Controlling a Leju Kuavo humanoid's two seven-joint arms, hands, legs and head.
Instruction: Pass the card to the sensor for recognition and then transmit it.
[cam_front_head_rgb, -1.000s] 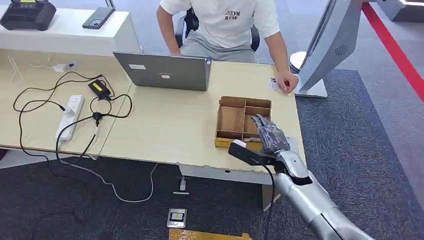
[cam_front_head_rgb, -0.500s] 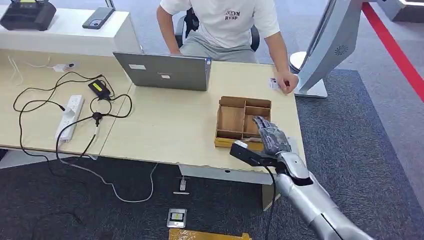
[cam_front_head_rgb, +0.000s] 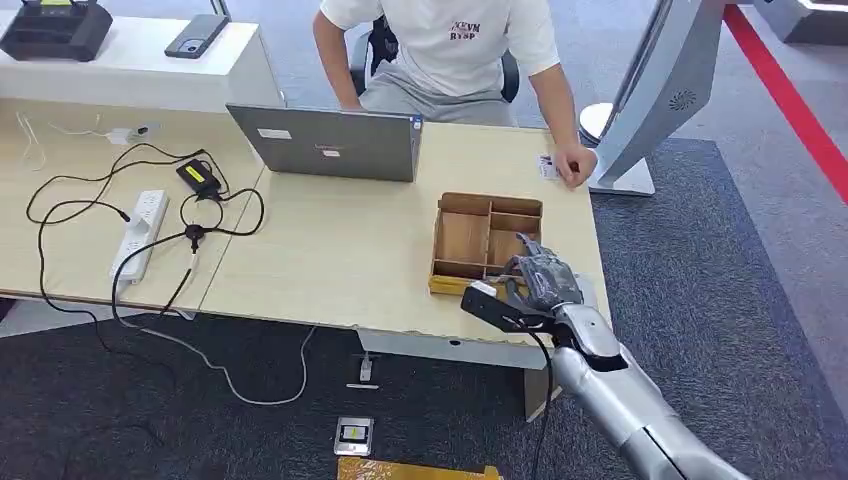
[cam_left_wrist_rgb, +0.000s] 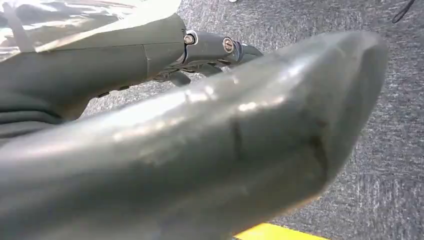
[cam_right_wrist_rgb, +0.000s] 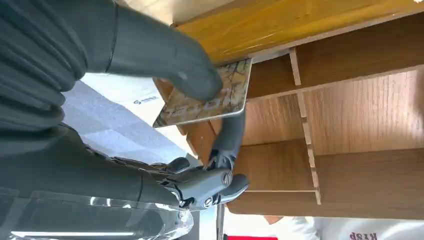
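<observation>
My right hand (cam_front_head_rgb: 540, 278) hovers over the near right corner of the wooden divided box (cam_front_head_rgb: 462, 240) on the desk. In the right wrist view its thumb (cam_right_wrist_rgb: 165, 55) and a finger pinch a patterned card (cam_right_wrist_rgb: 226, 97) just above the box's compartments (cam_right_wrist_rgb: 350, 110). In the head view the hand hides the card. The grey sensor stand (cam_front_head_rgb: 660, 90) rises from the floor beside the desk's far right corner. My left hand (cam_left_wrist_rgb: 200, 150) is a blurred grey mass in its wrist view over carpet; its fingers cannot be read.
A seated person rests a hand (cam_front_head_rgb: 573, 165) next to a small card (cam_front_head_rgb: 546, 166) near the stand's base. A laptop (cam_front_head_rgb: 330, 143) stands at the desk's back. A power strip (cam_front_head_rgb: 138, 234) and cables lie on the left.
The right hand's fingers, stretched out over the box a second ago, have curled in, and the hand has drawn slightly back toward the desk's near edge.
</observation>
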